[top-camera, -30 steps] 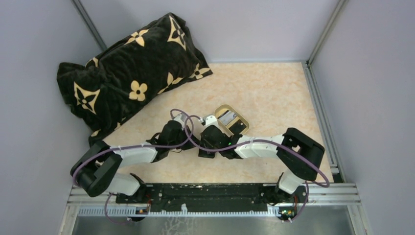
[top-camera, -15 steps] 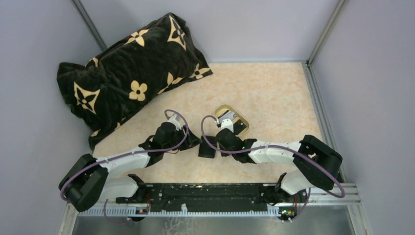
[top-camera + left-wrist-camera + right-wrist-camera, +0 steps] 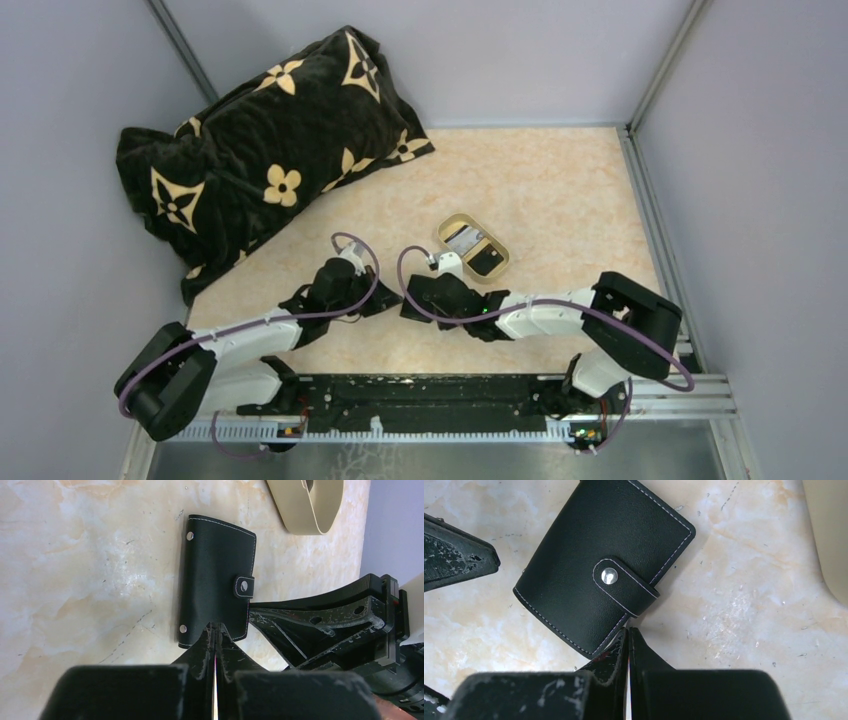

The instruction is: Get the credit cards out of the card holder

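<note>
The card holder (image 3: 215, 580) is a black stitched wallet lying flat on the marbled table, its snap strap (image 3: 626, 592) fastened. No credit cards show at it. My left gripper (image 3: 215, 626) is shut, its tips over the holder's near edge. On the strap side, my right gripper (image 3: 628, 630) is shut too, its tips at the holder's edge just beside the strap. In the top view the left gripper (image 3: 388, 300) and right gripper (image 3: 412, 298) are apart, with the holder partly showing between them.
A gold-rimmed oval tray (image 3: 498, 244) stands just beyond the right gripper, holding a pale flat piece and a dark one. A big black flowered pillow (image 3: 265, 150) fills the far left corner. Grey walls close the table on three sides.
Both arms have drawn back from the tray toward the near edge. The right gripper shut; both grippers now sit at the holder.
</note>
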### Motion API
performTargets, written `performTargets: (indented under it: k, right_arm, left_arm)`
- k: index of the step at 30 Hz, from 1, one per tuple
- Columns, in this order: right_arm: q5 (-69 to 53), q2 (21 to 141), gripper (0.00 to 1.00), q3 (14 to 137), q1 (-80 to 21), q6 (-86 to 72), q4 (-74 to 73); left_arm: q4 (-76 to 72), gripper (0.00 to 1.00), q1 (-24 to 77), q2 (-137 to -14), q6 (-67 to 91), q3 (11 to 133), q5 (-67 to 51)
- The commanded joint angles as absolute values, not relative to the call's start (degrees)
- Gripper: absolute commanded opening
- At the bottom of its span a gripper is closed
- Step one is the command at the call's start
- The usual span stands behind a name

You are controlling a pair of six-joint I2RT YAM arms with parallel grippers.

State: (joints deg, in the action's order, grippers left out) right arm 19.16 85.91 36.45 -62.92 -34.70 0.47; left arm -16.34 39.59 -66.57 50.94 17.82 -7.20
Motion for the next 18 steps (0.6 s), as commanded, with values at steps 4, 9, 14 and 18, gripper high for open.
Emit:
performTargets:
  k: [4,9,14,18]
  right_arm:
    - [16.8,80.9,0.00,38.6,-63.5,-32.5,-0.1]
    - [20.5,74.8,0.02,38.5,-63.4,-24.5,0.2]
    - [22.3,76.2,0.14,41.6,-62.3,-17.3,0.6]
    - [20.4,78.7,0.28,43.1,-61.0,-15.4,2.4]
  left_arm:
    - [-17.7,0.00,39.4,-65.6,51.8,17.1,-9.2]
    - [-23.4,0.00,39.5,-67.9,52.0,17.5,-13.2]
    - [-29.3,0.00,39.6,-76.6,53.6,18.3,-16.6]
    - [-32.7,0.00,39.5,-82.5,55.2,17.5,-17.8]
